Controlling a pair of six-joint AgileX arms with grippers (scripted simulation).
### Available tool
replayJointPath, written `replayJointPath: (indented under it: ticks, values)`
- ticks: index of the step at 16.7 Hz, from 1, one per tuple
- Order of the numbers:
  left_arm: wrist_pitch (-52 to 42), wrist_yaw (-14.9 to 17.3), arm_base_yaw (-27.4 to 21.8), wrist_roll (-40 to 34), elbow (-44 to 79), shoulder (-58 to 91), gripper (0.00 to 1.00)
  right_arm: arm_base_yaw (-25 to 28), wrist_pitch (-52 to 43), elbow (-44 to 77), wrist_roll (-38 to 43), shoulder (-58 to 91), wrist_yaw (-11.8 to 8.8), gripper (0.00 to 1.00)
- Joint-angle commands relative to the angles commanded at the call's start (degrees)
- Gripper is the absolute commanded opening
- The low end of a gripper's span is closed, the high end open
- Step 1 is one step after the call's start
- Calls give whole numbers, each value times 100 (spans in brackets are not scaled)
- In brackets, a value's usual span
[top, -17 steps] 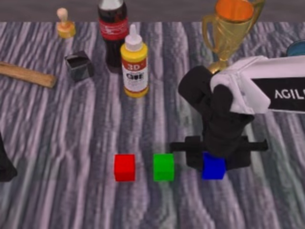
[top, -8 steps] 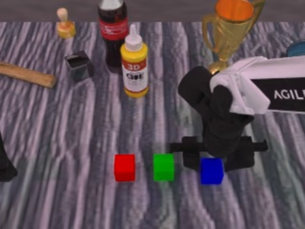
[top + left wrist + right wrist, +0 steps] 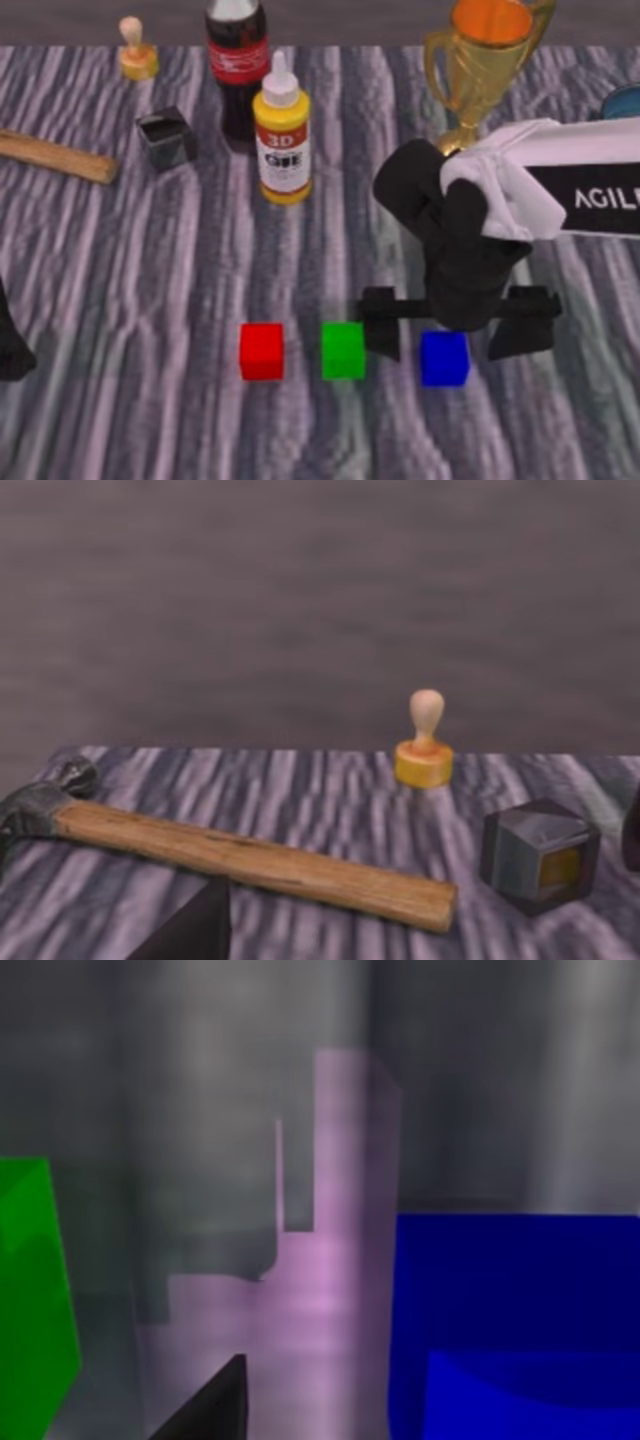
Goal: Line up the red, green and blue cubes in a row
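Note:
The red cube [image 3: 262,351], green cube [image 3: 343,350] and blue cube [image 3: 444,358] stand in a left-to-right row near the table's front edge. The gap between green and blue is wider than the one between red and green. My right gripper [image 3: 450,338] hangs over the blue cube, open, with one finger [image 3: 381,332] on its left and the other on its right, both apart from the cube. In the right wrist view the blue cube [image 3: 515,1325] and green cube [image 3: 35,1300] fill the sides. My left gripper [image 3: 9,351] is parked at the left edge, open.
At the back stand a cola bottle [image 3: 237,70], a yellow glue bottle [image 3: 282,135], a gold trophy [image 3: 485,60], a glossy black box [image 3: 166,138] and a small wooden stamp [image 3: 137,50]. A hammer [image 3: 55,155] lies at the back left.
My right gripper's fingers have spread wide and let go of the blue cube, which now rests on the table a little nearer the front than a second ago.

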Motion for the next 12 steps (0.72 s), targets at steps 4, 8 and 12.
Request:
replayJointPath:
  ticks: [4, 8, 12]
  values:
    - [0, 0, 0, 0, 0, 0, 100, -8, -21, 17, 1, -11, 0, 100]
    - [0, 0, 0, 0, 0, 0, 100, 17, -633, 402, 8, -222, 1, 100]
    - [0, 0, 0, 0, 0, 0, 100, 42, -1395, 840, -6, -525, -4, 100]
